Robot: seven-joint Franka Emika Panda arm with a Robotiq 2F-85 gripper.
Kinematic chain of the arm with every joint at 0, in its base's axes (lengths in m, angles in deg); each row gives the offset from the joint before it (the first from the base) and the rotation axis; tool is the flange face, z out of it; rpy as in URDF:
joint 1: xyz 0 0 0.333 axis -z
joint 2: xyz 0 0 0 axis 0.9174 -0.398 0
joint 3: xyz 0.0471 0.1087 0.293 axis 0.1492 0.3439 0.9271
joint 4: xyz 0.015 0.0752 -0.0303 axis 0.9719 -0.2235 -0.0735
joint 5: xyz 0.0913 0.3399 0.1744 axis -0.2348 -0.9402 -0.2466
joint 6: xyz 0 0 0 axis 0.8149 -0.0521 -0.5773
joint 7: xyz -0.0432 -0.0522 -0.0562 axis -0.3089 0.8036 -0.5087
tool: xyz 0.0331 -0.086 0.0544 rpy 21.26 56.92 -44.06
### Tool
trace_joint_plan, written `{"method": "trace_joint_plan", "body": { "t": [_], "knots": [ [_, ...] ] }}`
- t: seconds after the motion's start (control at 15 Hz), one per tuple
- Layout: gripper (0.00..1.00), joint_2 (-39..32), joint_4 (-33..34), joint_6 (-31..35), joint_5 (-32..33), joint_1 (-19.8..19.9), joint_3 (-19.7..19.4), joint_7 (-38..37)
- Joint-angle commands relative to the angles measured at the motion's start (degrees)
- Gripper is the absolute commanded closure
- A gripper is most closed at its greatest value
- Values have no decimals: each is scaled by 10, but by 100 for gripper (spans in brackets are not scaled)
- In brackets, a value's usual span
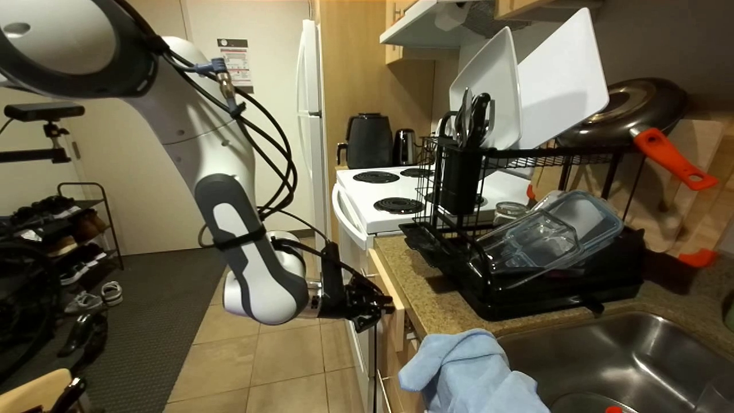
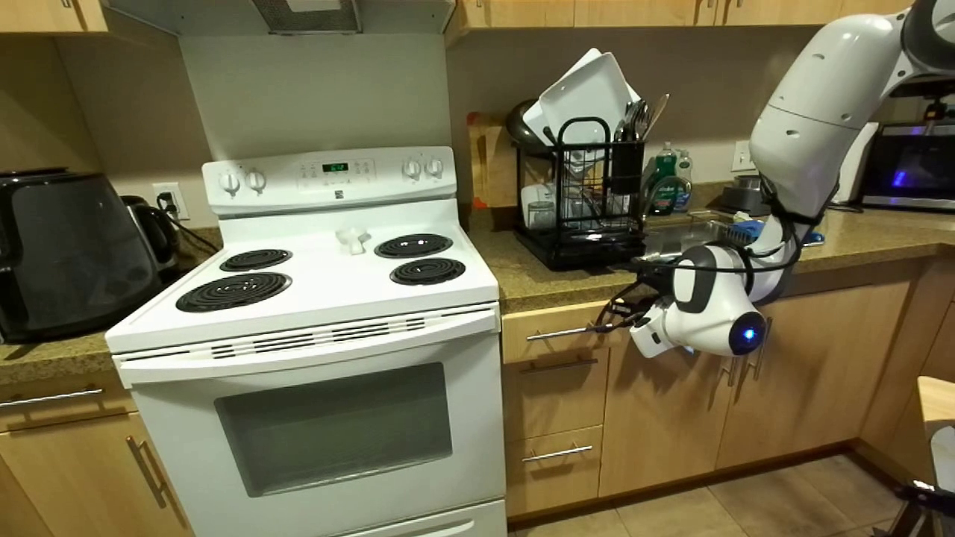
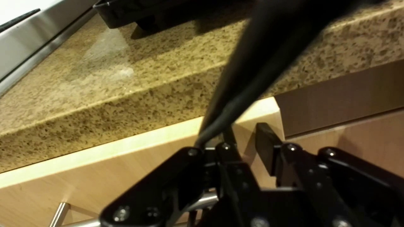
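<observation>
A light wood drawer front (image 3: 126,160) with a metal bar handle (image 2: 563,333) stands slightly out from the cabinet, below the granite countertop (image 3: 94,72). In the wrist view, my gripper (image 3: 246,142) is at the right end of this drawer front, fingers partly apart. Bare wood shows through the gap between them, and nothing is held. The handle passes under the left finger's linkage; whether they touch I cannot tell. A blurred black cable crosses in front of the left fingertip. In both exterior views the gripper (image 1: 387,307) is close against the drawer's outer face.
A black dish rack (image 1: 459,229) with plates and glass containers stands on the counter above the drawer. A blue cloth (image 1: 476,373) hangs over the counter edge by the steel sink (image 1: 619,355). The white stove (image 2: 321,328) adjoins the drawer cabinet.
</observation>
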Motion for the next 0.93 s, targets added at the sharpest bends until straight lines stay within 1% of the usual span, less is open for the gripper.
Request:
{"method": "trace_joint_plan", "body": {
  "t": [0.0,0.13,0.2,0.27,0.33,0.4,0.53,0.73,0.87],
  "knots": [
    [72,0,0,0,-1,2,2,2],
    [72,0,0,0,-1,2,2,2],
    [47,-1,5,14,15,4,6,-7],
    [46,-4,12,27,27,8,7,-14],
    [41,-8,25,40,8,-25,-12,-11],
    [35,-14,38,51,3,-38,-21,-7],
    [23,-28,65,76,7,-49,-36,-2],
    [3,-48,107,116,8,-83,-73,-10],
    [0,-63,133,139,8,-94,-90,-17]
  ]
}}
